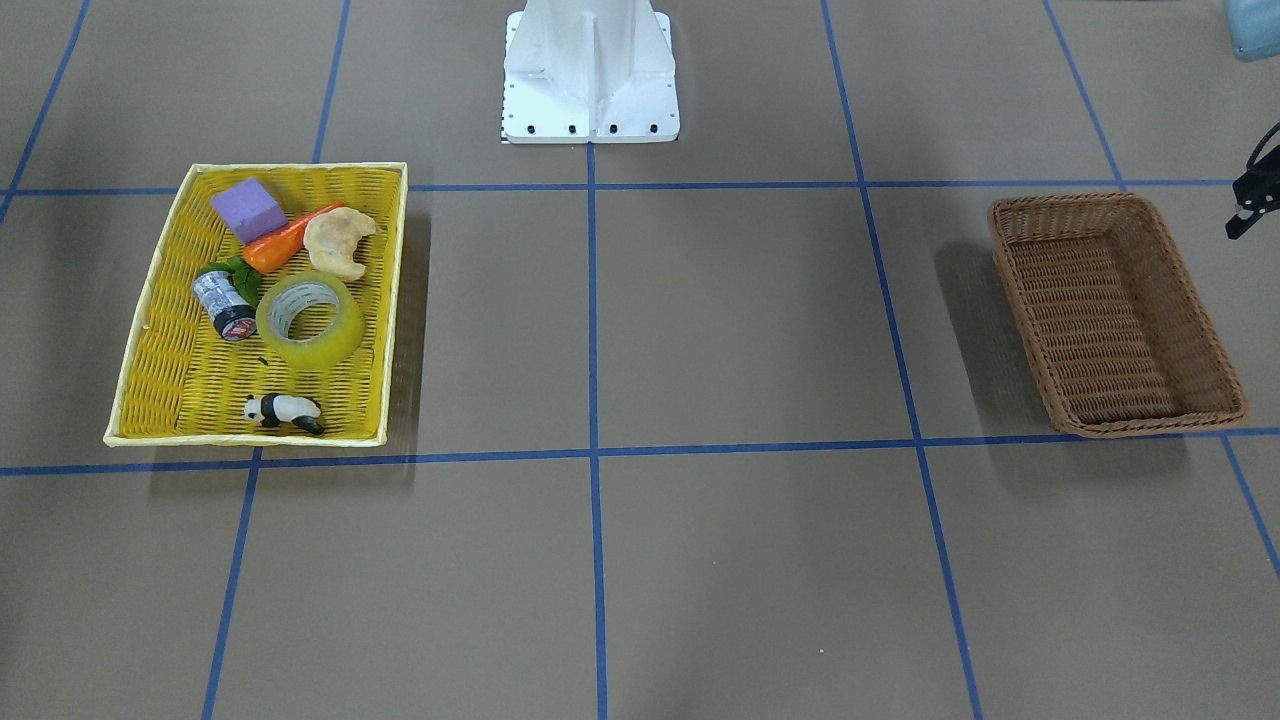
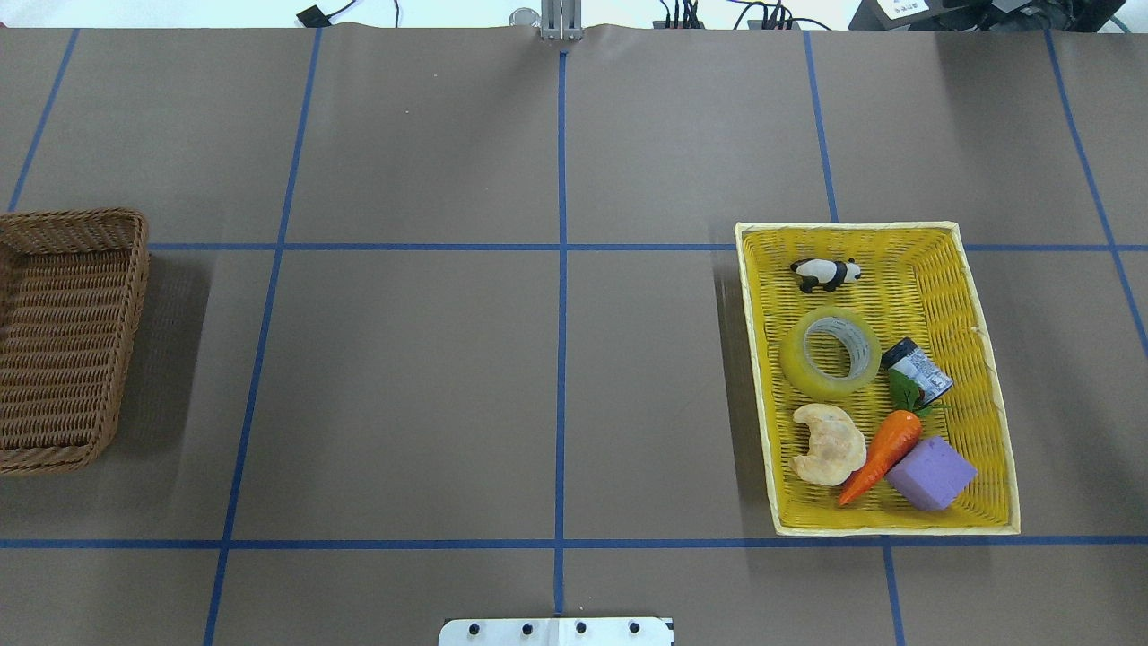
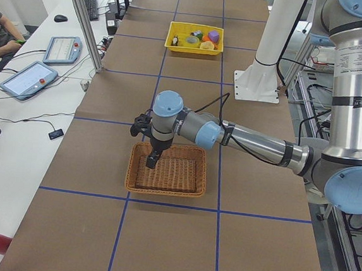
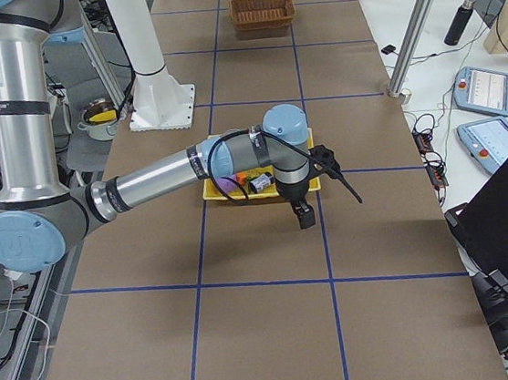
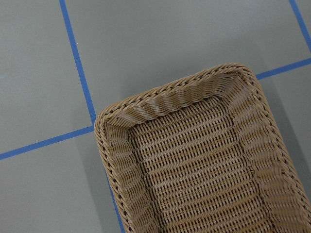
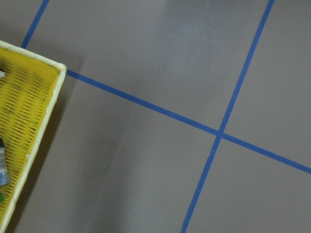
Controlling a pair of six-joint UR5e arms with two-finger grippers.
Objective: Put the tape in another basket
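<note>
Overhead exterior view: the tape (image 2: 830,353) lies flat, hole up, in the yellow tray (image 2: 843,226), which sits toward the tabletop's right end. Crowding it inside the tray are a panda figure (image 2: 827,273) on the side toward the far edge and a bitten cracker (image 2: 827,444) on the side toward the robot's edge. A silver cylinder (image 2: 917,368) lies just beside it toward the right end; whether the two touch I cannot tell. A carrot (image 2: 883,453) and a purple block (image 2: 931,474) lie in the tray corner nearest the robot.

The basket (image 2: 134,296) stands at the left end, cut off by the frame. Between tray and basket stretches brown tabletop (image 2: 404,386) crossed by blue lines (image 2: 561,269); the robot's base plate (image 2: 556,631) sits at the middle of the robot's edge.

Seen from the side, the left gripper (image 3: 152,160) hangs in the air at the basket, apart from the wicker. The right gripper (image 4: 304,214) hangs over bare tabletop off a tray corner, toward the right end. On both the fingers are spread wide; neither touches anything.
</note>
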